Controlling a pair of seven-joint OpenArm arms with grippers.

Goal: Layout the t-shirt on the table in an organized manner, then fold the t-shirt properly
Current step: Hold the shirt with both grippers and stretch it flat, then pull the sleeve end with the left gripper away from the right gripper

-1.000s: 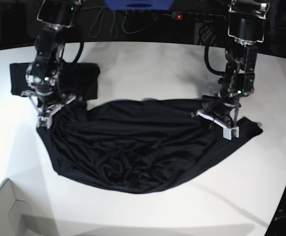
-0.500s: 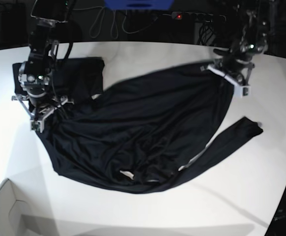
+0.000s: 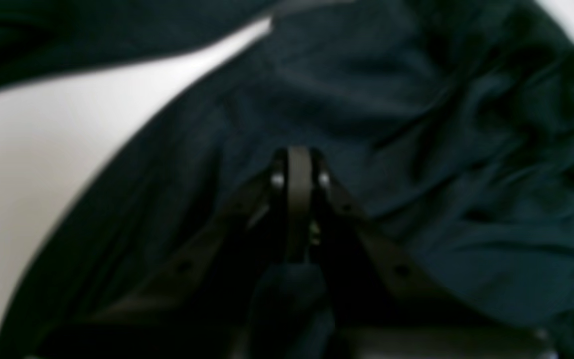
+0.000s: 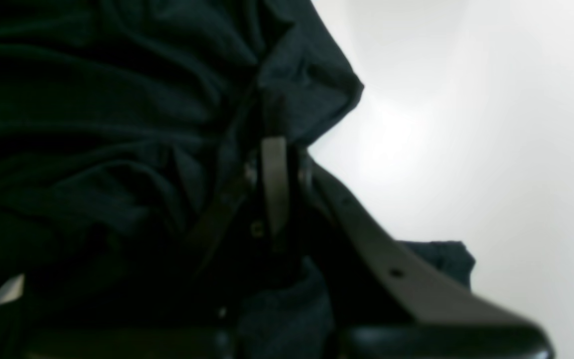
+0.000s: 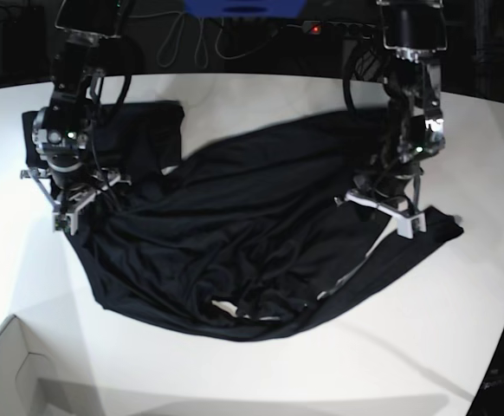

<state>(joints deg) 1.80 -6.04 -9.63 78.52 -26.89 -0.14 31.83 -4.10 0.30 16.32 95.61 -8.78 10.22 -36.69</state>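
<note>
Both grippers, left (image 5: 390,212) and right (image 5: 70,204), stay clamped on the black t-shirt (image 5: 243,234); the left has swung its edge back down toward four o'clock on the table (image 5: 261,95), spreading unfinished.

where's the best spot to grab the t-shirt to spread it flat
Probably the loose sleeve end lying flat on the bare table. Come from above at the cuff's outer edge: it sticks clear of the bunched t-shirt body, so a pinch should catch only the sleeve.
</note>
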